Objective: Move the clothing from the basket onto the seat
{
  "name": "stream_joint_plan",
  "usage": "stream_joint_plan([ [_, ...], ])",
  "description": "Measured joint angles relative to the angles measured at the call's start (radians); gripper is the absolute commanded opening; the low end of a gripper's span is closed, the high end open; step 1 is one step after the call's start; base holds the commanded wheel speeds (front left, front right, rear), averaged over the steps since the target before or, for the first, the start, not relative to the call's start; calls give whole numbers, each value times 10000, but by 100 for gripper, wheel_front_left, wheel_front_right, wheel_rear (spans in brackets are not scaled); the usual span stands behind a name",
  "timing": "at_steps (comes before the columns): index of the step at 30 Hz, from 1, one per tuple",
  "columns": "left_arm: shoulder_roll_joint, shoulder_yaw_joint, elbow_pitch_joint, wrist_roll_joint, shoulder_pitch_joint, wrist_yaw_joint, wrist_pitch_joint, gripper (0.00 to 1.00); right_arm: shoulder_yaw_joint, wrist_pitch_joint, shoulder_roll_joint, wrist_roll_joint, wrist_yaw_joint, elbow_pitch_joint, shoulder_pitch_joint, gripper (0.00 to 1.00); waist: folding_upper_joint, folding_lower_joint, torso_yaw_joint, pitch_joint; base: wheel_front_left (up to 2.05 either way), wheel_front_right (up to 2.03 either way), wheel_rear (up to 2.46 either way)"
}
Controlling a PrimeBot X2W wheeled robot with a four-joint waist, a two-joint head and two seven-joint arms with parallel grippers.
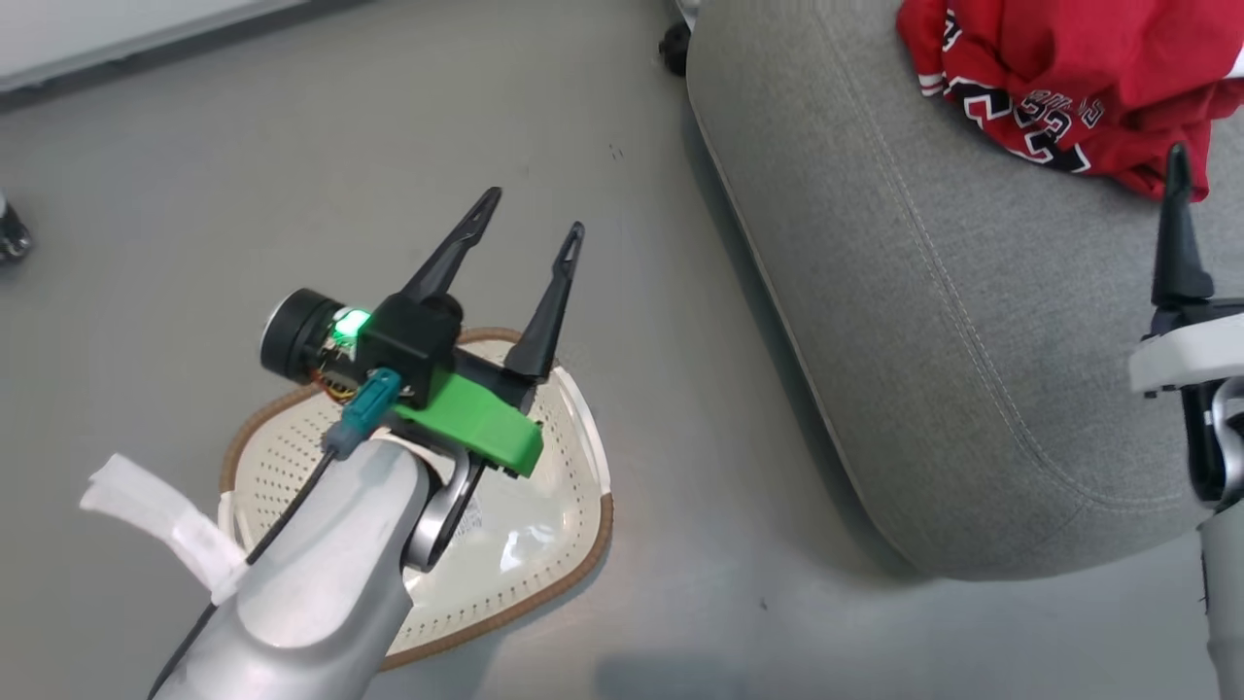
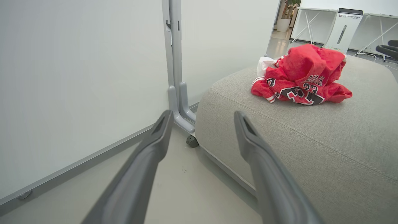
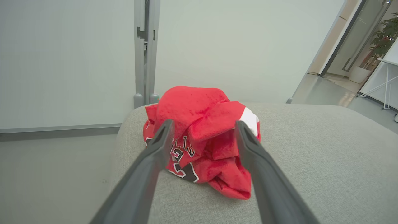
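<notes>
With the clothing heaped at the far right of the seat and both the right gripper and left gripper spread wide and empty, one risk remains — a loose fold could snag on the right fingers just beside it and be dragged off.

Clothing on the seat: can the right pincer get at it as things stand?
Probably yes. The right pincer is open and aimed straight at the clothing, which lies bunched on the seat with nothing between them.
</notes>
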Motion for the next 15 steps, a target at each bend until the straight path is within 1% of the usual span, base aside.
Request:
stream_joint_plan([
  [5,-6,886,-265,33,582,75,-15,100,449,-2,307,48,0,-545,426,100,0,0,303,-457,0,0,0],
  [12,-96,2243,-631,359,1411,65,-15,100,943,-2,654,73,0,-763,755,100,0,0,975,-936,0,0,0],
  [15,-180,2775,-696,506,1743,-19,-15,100,1101,-2,803,92,0,-732,800,100,0,0,1268,-1124,0,0,0],
])
